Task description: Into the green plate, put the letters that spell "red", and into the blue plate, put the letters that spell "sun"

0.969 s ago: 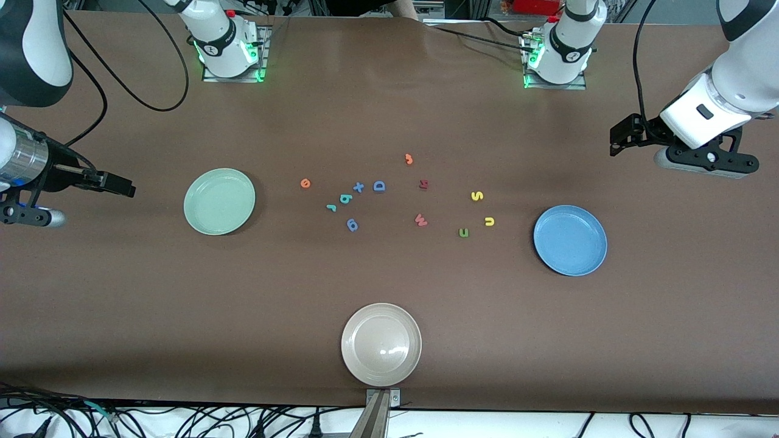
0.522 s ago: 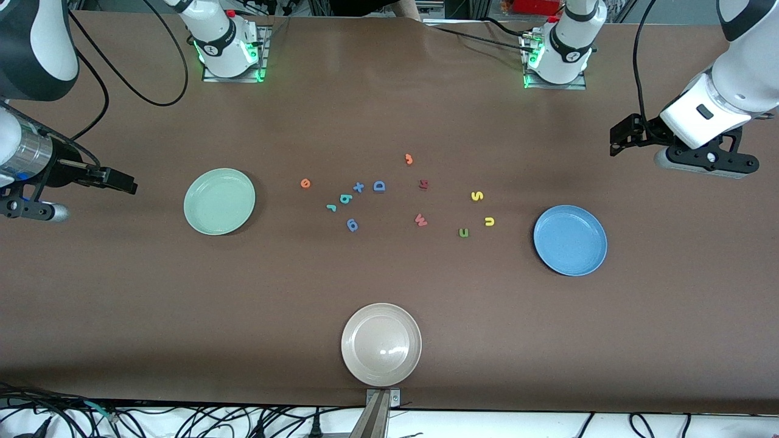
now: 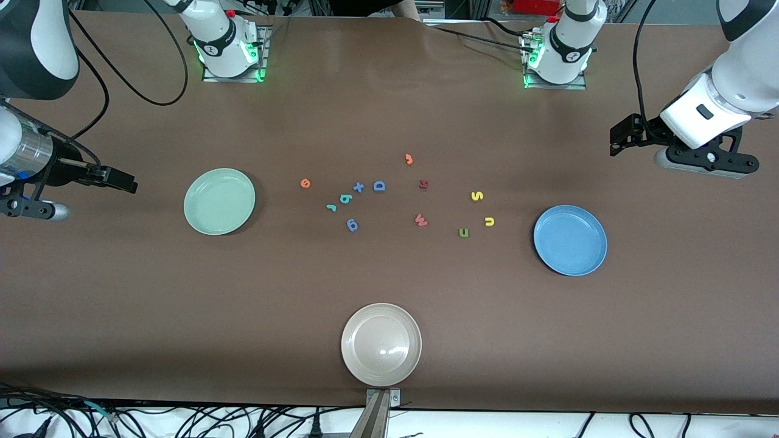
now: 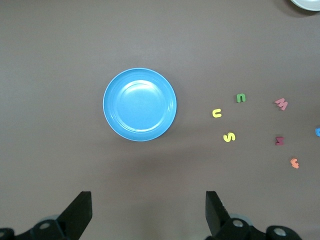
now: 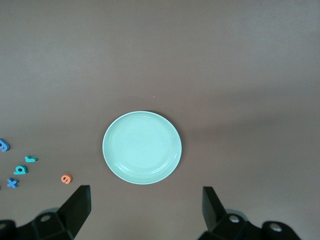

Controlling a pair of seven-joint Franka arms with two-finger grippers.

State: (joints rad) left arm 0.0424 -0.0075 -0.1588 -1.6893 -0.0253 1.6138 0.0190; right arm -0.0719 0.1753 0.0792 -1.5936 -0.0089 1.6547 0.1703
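The broad brown counter (image 3: 389, 292) fills the front view. Both white arms are raised at its ends: the left gripper (image 3: 621, 139) hangs at the frame's right edge over bare counter above the blue plate, its jaws spread wide and holding nothing; the right gripper (image 3: 118, 180) hangs at the frame's left edge, beside the green plate, likewise spread and holding nothing.

Three round plates come next. The plain pale mint-green plate (image 3: 220, 201) sits left of centre, the plain mid-blue plate (image 3: 570, 239) right of centre, and a beige plate (image 3: 381, 344) at bottom centre; none holds a letter.

The tiny foam letters lie scattered mid-frame between the green and blue plates. Nearest the green plate is the orange round "e" (image 3: 305, 183), then the small teal hooked "r" (image 3: 331, 207) just beside the teal-blue "d" (image 3: 345, 199). A darker blue capital "D" (image 3: 379, 186) lies near them. Toward the blue plate lie the yellow "s" (image 3: 477, 196), yellow "u" (image 3: 489, 221) and green "n" (image 3: 464, 232), close together
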